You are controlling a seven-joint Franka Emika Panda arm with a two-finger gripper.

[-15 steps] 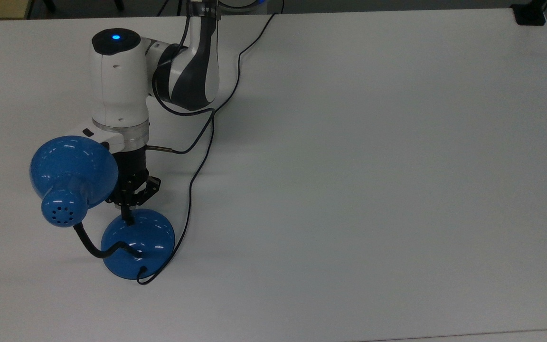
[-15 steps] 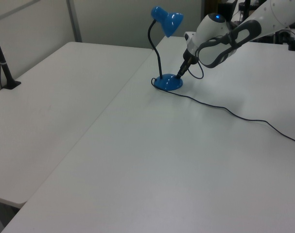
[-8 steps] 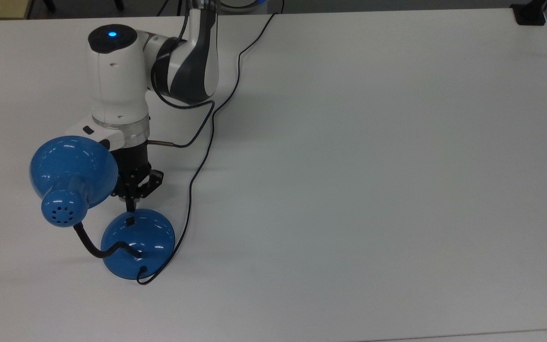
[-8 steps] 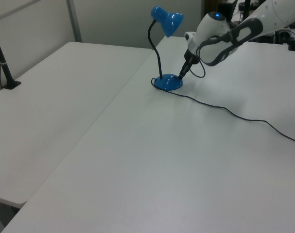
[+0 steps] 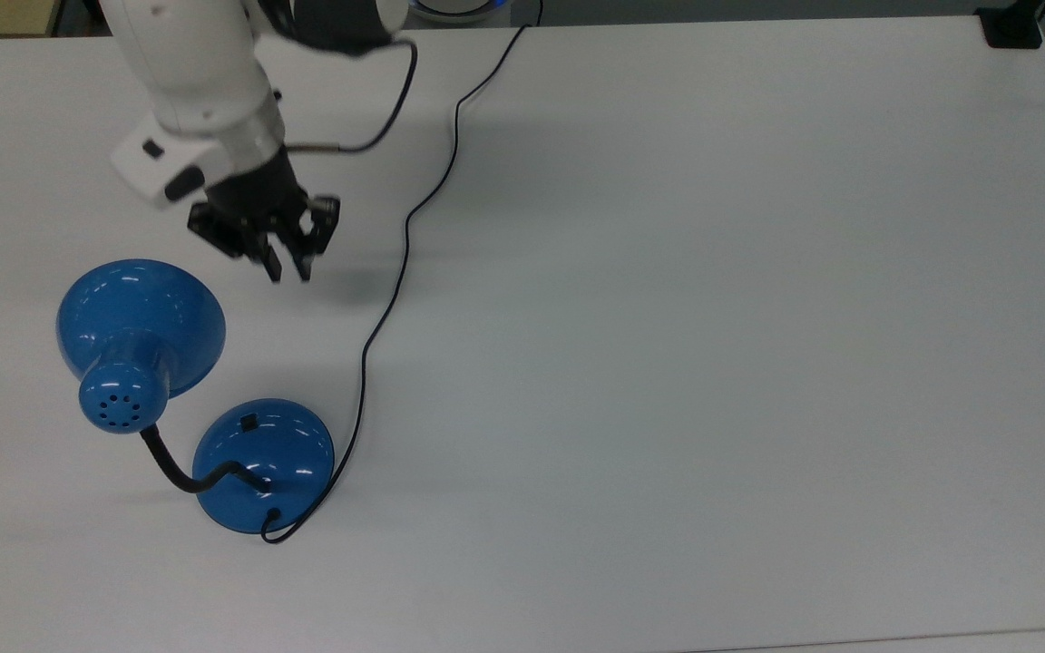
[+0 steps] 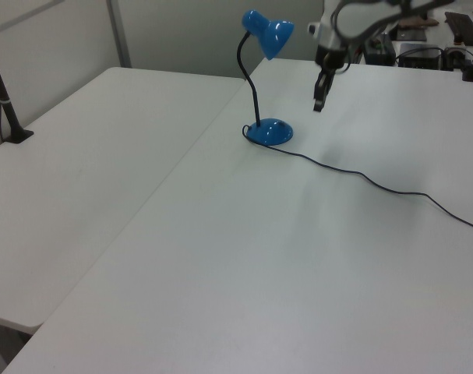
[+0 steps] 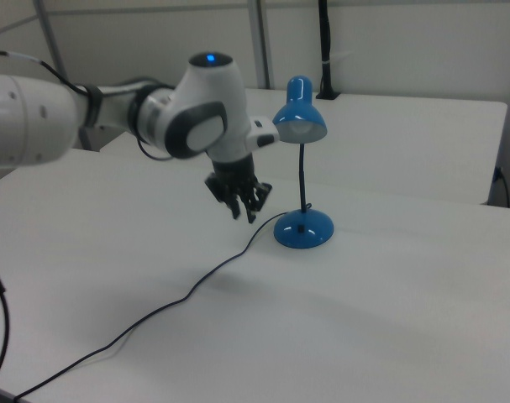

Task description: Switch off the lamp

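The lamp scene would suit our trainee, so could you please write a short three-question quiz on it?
1. True or false: the pincer is touching the lamp.
2. In the top view, the small black switch sits on the lamp's: A) shade, B) base, C) neck.
3. Fill in: a thin black ____ trails from the base across the table.
Key: 1 false; 2 B; 3 cord.
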